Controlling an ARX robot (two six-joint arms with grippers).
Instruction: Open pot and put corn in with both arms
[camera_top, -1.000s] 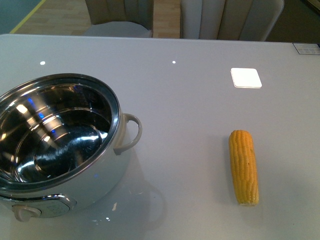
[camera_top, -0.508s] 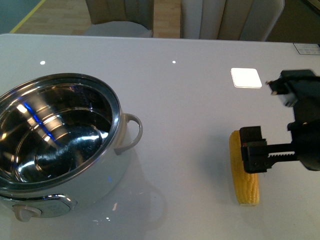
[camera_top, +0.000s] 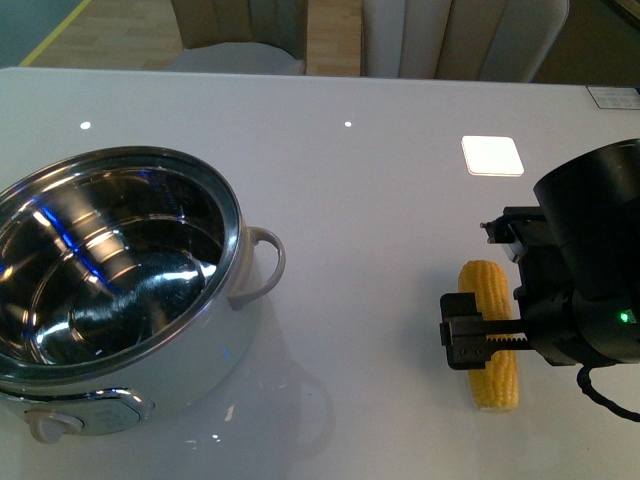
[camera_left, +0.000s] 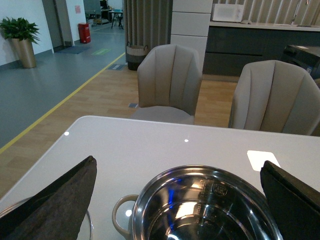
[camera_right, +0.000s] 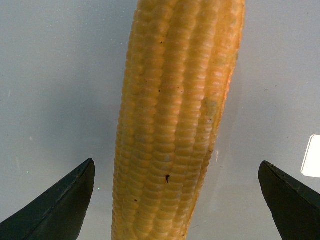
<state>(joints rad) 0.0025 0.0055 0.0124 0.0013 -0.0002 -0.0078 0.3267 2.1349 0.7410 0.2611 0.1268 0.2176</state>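
Note:
The pot, white-bodied with a shiny steel inside, stands open and empty at the front left, its loop handle pointing right. The corn lies on the table at the right, lengthwise front to back. My right gripper hangs just above the cob's middle, open. In the right wrist view the corn lies between the two wide-apart fingers of the right gripper, untouched. The left gripper is open on the near side of the pot; it does not show in the front view.
The white table carries a bright square light patch beyond the corn. Beige chairs stand at the table's far edge. A thin curved shiny edge shows beside the pot in the left wrist view.
My right gripper came in from the right and has moved left and down over the middle of the corn. The pot and corn have not moved.

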